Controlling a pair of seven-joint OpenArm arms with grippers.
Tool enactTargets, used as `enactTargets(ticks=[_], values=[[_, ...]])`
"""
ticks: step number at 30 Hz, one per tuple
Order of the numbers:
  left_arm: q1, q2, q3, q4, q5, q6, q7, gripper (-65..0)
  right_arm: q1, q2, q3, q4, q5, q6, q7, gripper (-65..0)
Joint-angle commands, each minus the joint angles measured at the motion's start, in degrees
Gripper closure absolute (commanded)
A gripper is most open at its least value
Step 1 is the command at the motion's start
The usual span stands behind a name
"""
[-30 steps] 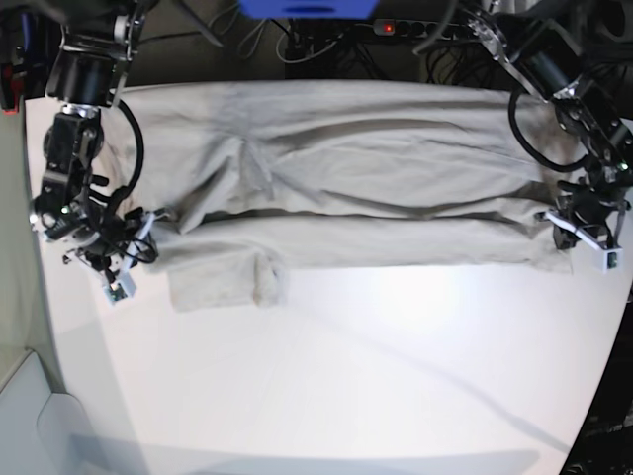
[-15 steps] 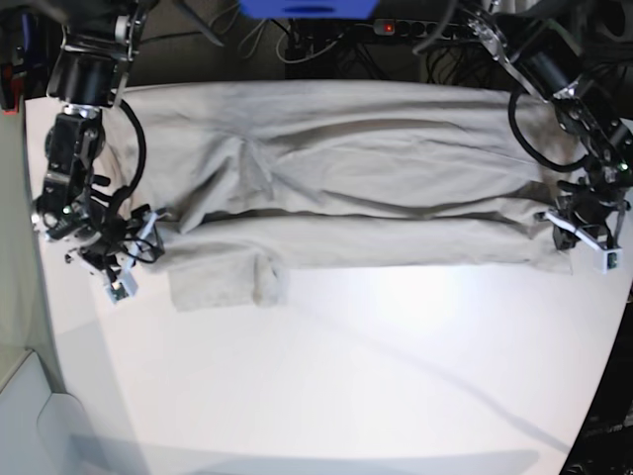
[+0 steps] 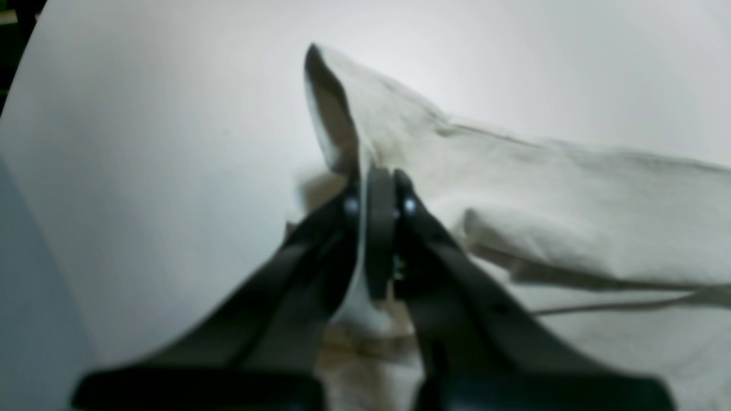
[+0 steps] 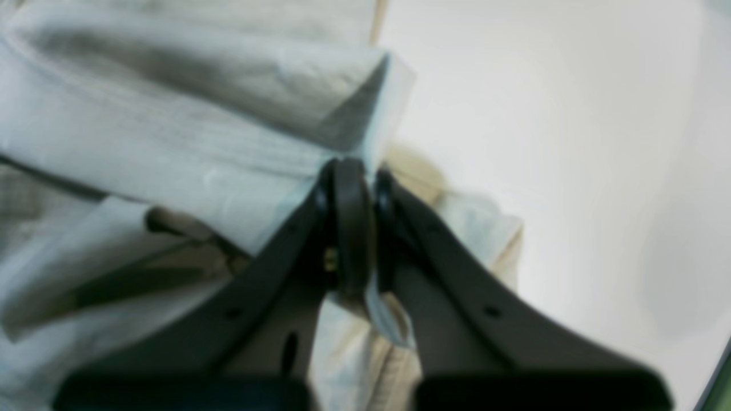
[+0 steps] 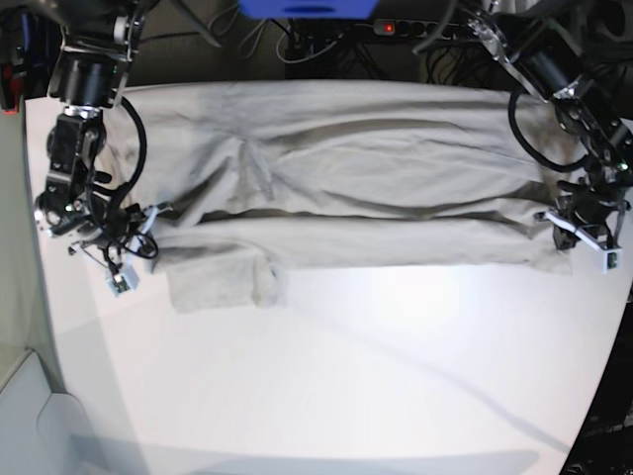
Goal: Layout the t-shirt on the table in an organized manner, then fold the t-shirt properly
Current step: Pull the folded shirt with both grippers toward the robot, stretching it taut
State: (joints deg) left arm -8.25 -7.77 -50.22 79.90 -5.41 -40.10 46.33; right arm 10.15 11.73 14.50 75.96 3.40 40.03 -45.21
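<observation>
The light grey-beige t-shirt lies stretched across the far half of the white table, its near side folded over lengthwise. One sleeve sticks out toward the front. My left gripper is at the shirt's right end, shut on a cloth corner; the left wrist view shows it pinching the raised cloth. My right gripper is at the shirt's left end, shut on the cloth edge; the right wrist view shows it clamped on a fold.
Cables and a power strip run behind the table's far edge, beside a blue object. A grey surface lies past the table's front-left edge. The table's right edge curves inward near the front.
My right gripper has moved down slightly and closed on the shirt's left edge. My left arm has not visibly moved.
</observation>
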Motion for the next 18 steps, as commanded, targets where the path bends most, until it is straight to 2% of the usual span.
enactTargets(ticks=[1, 5, 18], values=[[-0.85, -1.07, -0.11, 1.2, -0.7, 0.1, -1.27, -0.1, 1.41, 1.15, 0.31, 1.18, 0.69, -0.03, 0.95, -2.3], [-0.85, -1.24, -0.11, 0.94, -0.7, 0.1, -1.36, -0.1, 1.41, 1.68, 0.49, 2.06, 0.78, -0.03, 0.95, 0.0], [-0.85, -0.98, -0.2, 2.87, -0.79, 0.1, -0.83, -0.1, -3.95, 1.68, 0.57, 16.3, 0.69, -0.03, 0.51, 0.0]])
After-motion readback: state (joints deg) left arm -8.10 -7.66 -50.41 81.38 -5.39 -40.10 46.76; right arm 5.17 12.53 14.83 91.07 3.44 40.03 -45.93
